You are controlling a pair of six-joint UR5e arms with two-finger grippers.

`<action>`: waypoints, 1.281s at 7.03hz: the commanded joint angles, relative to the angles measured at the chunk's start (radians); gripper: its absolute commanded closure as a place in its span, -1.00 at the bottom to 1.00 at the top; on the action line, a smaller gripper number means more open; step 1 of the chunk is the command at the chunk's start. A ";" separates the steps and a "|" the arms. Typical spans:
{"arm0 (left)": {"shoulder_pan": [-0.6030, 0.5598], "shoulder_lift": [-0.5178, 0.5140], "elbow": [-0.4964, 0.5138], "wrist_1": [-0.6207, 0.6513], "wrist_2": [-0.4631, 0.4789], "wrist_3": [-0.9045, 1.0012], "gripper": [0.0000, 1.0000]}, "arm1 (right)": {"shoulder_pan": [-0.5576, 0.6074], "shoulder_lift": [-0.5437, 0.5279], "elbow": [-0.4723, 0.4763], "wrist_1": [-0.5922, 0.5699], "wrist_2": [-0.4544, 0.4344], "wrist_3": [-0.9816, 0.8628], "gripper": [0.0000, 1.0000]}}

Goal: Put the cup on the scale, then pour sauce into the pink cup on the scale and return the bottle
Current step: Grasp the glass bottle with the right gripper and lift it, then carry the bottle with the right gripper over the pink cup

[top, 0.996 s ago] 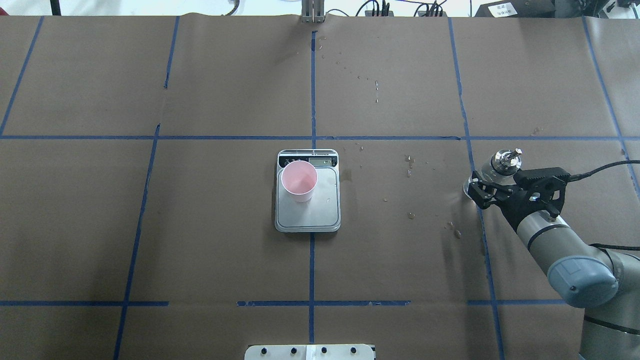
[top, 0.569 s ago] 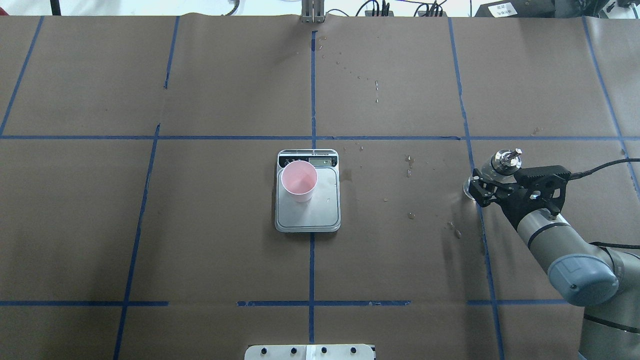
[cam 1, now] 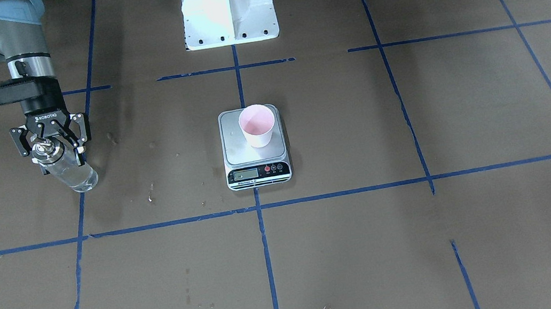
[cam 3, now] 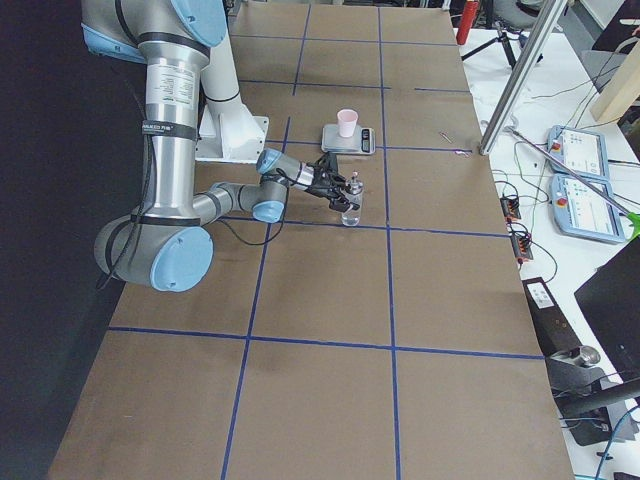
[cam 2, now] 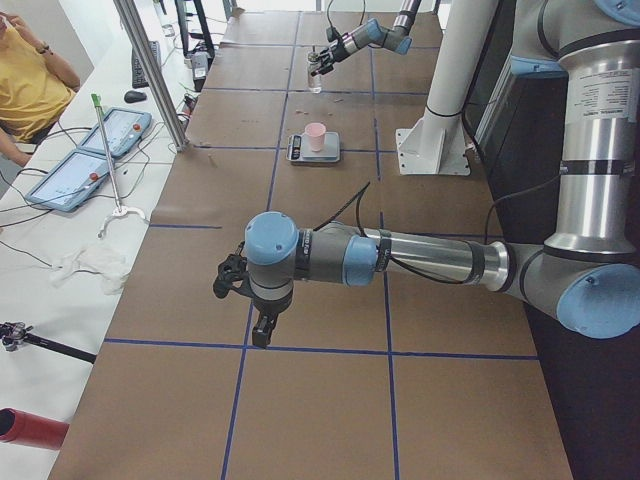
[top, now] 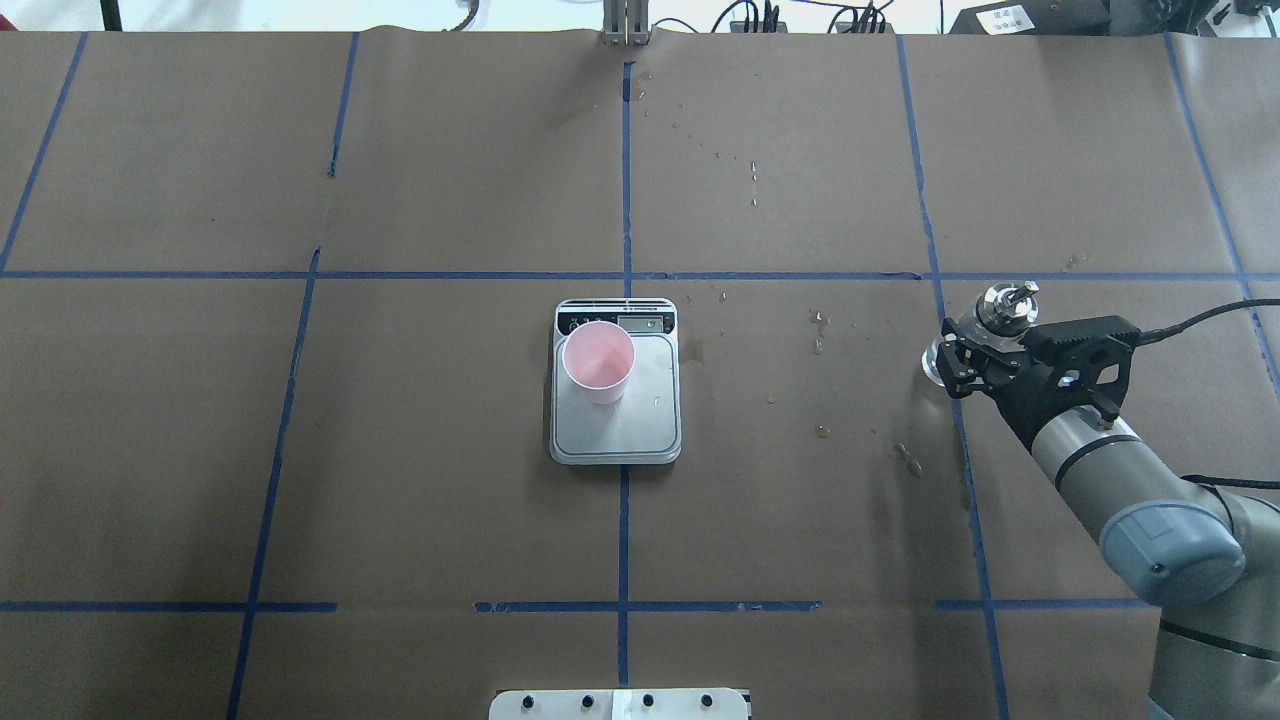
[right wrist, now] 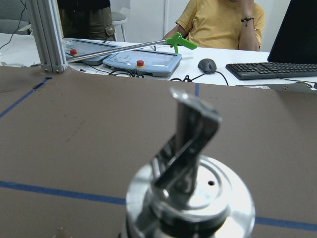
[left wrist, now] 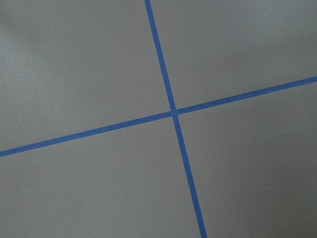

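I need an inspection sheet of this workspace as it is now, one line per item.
Surface: brown paper with blue tape grid.
Job's things: cup stands on the scale; bottle apart, on the robot's right.
Clutter: liquid drops between scale and bottle.
Grippers: right gripper closed on the bottle's neck; left gripper over bare paper, open.
Cables: black cable at the right wrist.
Surroundings: person, keyboard, control pendants on a side desk.

Setting: robotics lab.
Bench [cam 1: 483,254]: brown paper [top: 450,150] gridded with blue tape [top: 625,520], white robot pedestal [cam 1: 228,7] mounted at its edge.
Side desk [cam 2: 30,290]: teach pendants [right wrist: 143,60], keyboard [right wrist: 277,70], mouse [right wrist: 207,65], loose cables [right wrist: 119,73].
Staff: seated person [right wrist: 223,22] at the desk.
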 commanded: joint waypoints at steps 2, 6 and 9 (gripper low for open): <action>0.000 0.000 0.001 -0.001 0.002 0.000 -1.00 | 0.049 0.004 0.110 0.004 0.039 -0.233 1.00; 0.000 0.034 0.004 0.003 0.006 -0.003 -1.00 | 0.168 0.059 0.120 -0.130 0.159 -0.368 1.00; 0.003 0.057 -0.008 0.000 0.008 0.002 -1.00 | 0.169 0.250 0.133 -0.464 0.150 -0.507 1.00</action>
